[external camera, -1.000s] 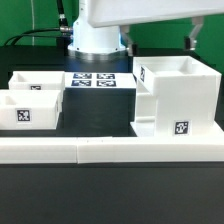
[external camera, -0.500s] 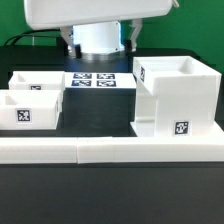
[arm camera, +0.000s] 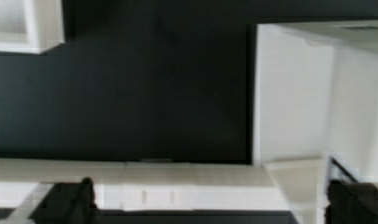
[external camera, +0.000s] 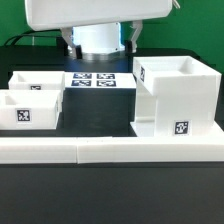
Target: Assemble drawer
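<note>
progress: early, by my read. drawer frame (external camera: 175,95) stands upright at the exterior view's right, open at the top, tag facing near. both boxes are outside it. near drawer box (external camera: 25,112) and far drawer box (external camera: 38,82) sit at the exterior view's left, one behind the other, close together; cannot tell if they touch. nothing seen slotted into the frame, though its openings are not shown plainly. left to do: pick up each box and slide it in, so most of the job.

gripper (arm camera: 212,198): fingers (arm camera: 70,198) wide apart in the wrist view, nothing between them, holding no part. it hangs over dark bare table (external camera: 100,195) between the boxes and the frame, with the frame's wall on one side.

arm (external camera: 95,15) fills the top of the exterior view, above the marker board (external camera: 95,80), which lies flat at the far middle.

edges and room: front rail (external camera: 110,150) runs along the whole near side, just in front of the frame, so no room to push that nearer; the boxes do have bare table before the rail. open lane of table in the middle, between boxes and frame. frame's left wall is a hard edge on that lane; a carried box would need to clear it.
</note>
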`<state>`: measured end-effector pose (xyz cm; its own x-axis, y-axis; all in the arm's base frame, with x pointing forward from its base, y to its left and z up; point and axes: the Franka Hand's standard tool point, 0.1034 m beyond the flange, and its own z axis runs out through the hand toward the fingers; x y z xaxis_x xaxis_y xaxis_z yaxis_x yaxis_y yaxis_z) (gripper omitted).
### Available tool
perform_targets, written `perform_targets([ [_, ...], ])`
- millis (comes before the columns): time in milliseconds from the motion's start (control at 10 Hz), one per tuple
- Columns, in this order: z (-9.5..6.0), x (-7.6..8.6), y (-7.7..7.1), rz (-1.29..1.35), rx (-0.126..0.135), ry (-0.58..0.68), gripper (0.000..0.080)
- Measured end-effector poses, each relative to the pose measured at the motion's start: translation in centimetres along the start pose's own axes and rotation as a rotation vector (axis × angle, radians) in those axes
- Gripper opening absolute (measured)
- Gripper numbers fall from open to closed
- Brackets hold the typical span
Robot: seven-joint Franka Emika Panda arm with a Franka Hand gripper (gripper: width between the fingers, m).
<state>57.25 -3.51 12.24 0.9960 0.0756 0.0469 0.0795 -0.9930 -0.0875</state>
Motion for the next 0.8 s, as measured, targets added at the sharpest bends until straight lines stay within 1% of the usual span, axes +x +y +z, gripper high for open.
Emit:
perform_targets([
  [200,1.1,-2.1,2.0,0.040,-0.009,-0.025,0.0649],
  [300,1.8,-3.0,2.9,0.063,-0.009,-0.041,0.0649],
  [400,2.5,-3.5,3.6,0.089,0.000,-0.050,0.0649],
  [500,3.4,-3.8,4.3,0.087,-0.008,-0.041,0.0649],
  [600,3.9,-3.9,4.5,0.078,-0.016,-0.036,0.0649],
  [800,3.8,-3.9,4.4,0.077,-0.014,-0.038,0.0649],
])
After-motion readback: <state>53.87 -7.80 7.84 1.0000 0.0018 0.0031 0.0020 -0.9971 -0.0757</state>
